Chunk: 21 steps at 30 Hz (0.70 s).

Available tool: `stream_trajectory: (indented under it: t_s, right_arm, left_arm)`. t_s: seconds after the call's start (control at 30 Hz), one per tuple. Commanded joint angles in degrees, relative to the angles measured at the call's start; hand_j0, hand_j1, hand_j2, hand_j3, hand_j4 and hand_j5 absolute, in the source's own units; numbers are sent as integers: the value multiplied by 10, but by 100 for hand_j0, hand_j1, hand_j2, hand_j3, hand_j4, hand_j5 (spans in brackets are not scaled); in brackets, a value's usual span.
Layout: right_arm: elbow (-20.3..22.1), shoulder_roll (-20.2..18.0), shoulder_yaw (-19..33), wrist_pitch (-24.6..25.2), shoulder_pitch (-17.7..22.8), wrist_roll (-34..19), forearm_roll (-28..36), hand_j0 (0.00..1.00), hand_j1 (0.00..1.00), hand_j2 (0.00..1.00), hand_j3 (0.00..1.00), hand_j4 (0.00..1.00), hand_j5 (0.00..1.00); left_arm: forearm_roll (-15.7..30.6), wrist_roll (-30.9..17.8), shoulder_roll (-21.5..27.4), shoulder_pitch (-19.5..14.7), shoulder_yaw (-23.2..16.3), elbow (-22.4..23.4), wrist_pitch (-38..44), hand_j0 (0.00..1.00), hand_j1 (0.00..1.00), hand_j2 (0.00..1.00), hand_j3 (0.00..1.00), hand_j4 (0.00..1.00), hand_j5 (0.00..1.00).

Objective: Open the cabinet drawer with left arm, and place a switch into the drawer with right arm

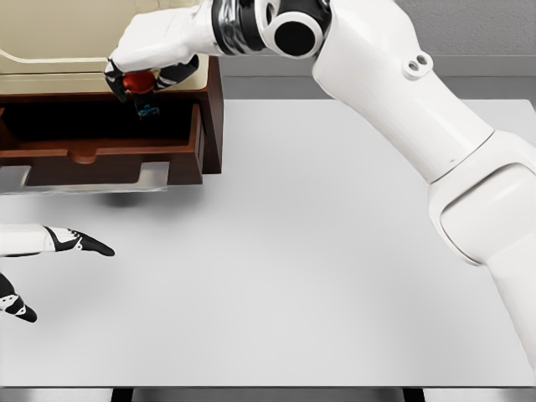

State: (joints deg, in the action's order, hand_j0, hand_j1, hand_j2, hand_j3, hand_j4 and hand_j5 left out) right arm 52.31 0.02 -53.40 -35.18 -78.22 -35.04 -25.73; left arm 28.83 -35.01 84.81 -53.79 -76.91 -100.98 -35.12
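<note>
Head view shows us a white surface with a brown cabinet standing at its far left corner. The drawer of the cabinet is pulled out toward us, and its dark inside is open from above.

Our right arm comes in from the right edge, goes up and across the top of the picture, and ends over the drawer. The right hand hangs above the drawer's opening, close to the cabinet front. Its fingers are curled around the switch, which we see as a red round part between the dark fingertips, with a small blue-green part just under it. The switch is in the hand, above the drawer's inside, and we cannot tell if it touches the drawer.

Our left hand shows at the lower left edge, well apart from the drawer, low over the surface. Its fingers are stretched out and spread, with one dark tip pointing right and another lower down, and they hold nothing.
</note>
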Motion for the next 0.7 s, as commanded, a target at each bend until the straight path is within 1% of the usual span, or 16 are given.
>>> stream_trajectory:
  t_s: [0.0, 0.1, 0.13, 0.17, 0.2, 0.43, 0.47, 0.53, 0.57, 0.6, 0.63, 0.67]
  right_arm:
    - [1, 0, -2, 2, 0, 0, 2, 58, 58, 58, 58, 58, 58]
    - [1, 0, -14, 2, -3, 0, 2, 59, 59, 59, 59, 59, 59]
    - [1, 0, -14, 2, -4, 0, 2, 69, 69, 69, 69, 69, 69]
    - [1, 0, -14, 2, -4, 0, -5, 100, 100, 100, 100, 100, 100]
    - [3, 0, -13, 2, -4, 0, -14, 100, 100, 100, 100, 100, 100]
    - [8, 0, -11, 2, -8, 0, -15, 100, 100, 100, 100, 100, 100]
    - [24, 0, -7, 2, -10, 0, -15, 100, 100, 100, 100, 100, 100]
    - [100, 0, 18, 2, 7, 0, -13, 100, 100, 100, 100, 100, 100]
    - [154, -43, 39, 2, 36, 0, -14, 100, 100, 100, 100, 100, 100]
    - [207, -117, 73, 2, 68, 0, -13, 100, 100, 100, 100, 100, 100]
    - [245, -176, 123, 2, 111, 0, -11, 100, 100, 100, 100, 100, 100]
    - [256, -228, 167, 2, 148, 0, -11, 100, 100, 100, 100, 100, 100]
  left_arm:
    - [4, 0, 0, 0, 1, 0, 1, 100, 100, 100, 100, 100, 100]
    - [4, 0, 0, 1, 0, 0, 1, 100, 100, 100, 100, 100, 100]
    - [4, 0, 0, 1, 0, 0, 1, 100, 100, 100, 100, 100, 100]
    - [4, 0, 0, 1, 1, 0, 1, 100, 100, 100, 100, 100, 100]
    - [4, 0, 0, 1, 1, 0, 1, 100, 100, 100, 100, 100, 100]
    - [4, 0, 1, 1, 0, 0, 1, 100, 100, 100, 100, 100, 100]
    - [4, 0, 1, 1, 1, 0, 1, 100, 100, 100, 100, 100, 100]
    - [4, 0, 1, 1, 0, 0, 1, 100, 100, 100, 100, 100, 100]
    - [4, 0, 1, 1, 1, 0, 1, 100, 100, 100, 100, 100, 100]
    - [4, 0, 1, 1, 0, 0, 1, 100, 100, 100, 100, 100, 100]
    - [4, 0, 0, 1, 1, 0, 1, 100, 100, 100, 100, 100, 100]
    - [4, 0, 0, 1, 1, 0, 1, 100, 100, 100, 100, 100, 100]
